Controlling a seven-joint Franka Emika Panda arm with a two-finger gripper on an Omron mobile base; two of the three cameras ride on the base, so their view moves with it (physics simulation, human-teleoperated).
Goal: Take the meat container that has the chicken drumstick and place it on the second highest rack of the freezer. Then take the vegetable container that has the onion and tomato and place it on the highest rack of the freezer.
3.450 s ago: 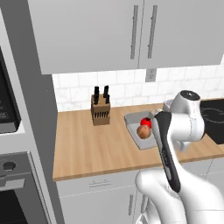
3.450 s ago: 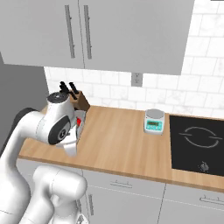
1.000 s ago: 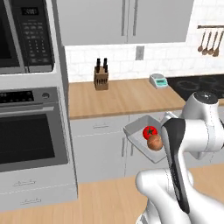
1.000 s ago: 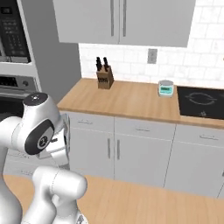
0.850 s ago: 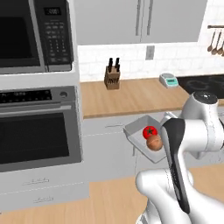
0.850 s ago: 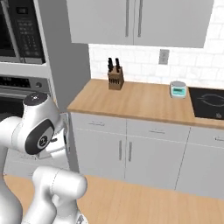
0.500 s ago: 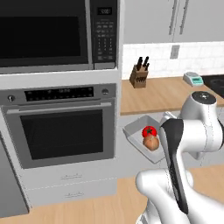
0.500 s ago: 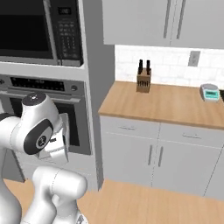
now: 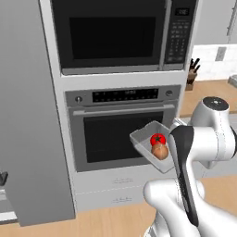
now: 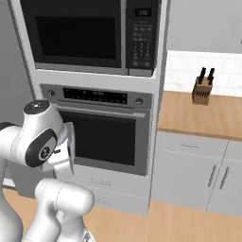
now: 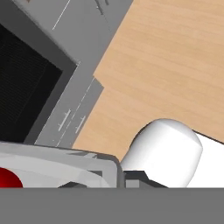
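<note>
Second step in hand: vegetable container (image 9: 149, 144) with tomato (image 9: 158, 139) and onion (image 9: 159, 152) carried before oven (image 9: 121, 125).
Claw clamped shut on container rim; next, onward left of oven to freezer (image 9: 28, 115), then highest rack.

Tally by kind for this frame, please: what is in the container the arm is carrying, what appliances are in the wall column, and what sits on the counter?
Containers: 1, the clear container
Vegetables: 2, the tomato and the onion
Appliances: 2, the microwave above the oven
Knife blocks: 1, the knife block
Total: 6
</note>
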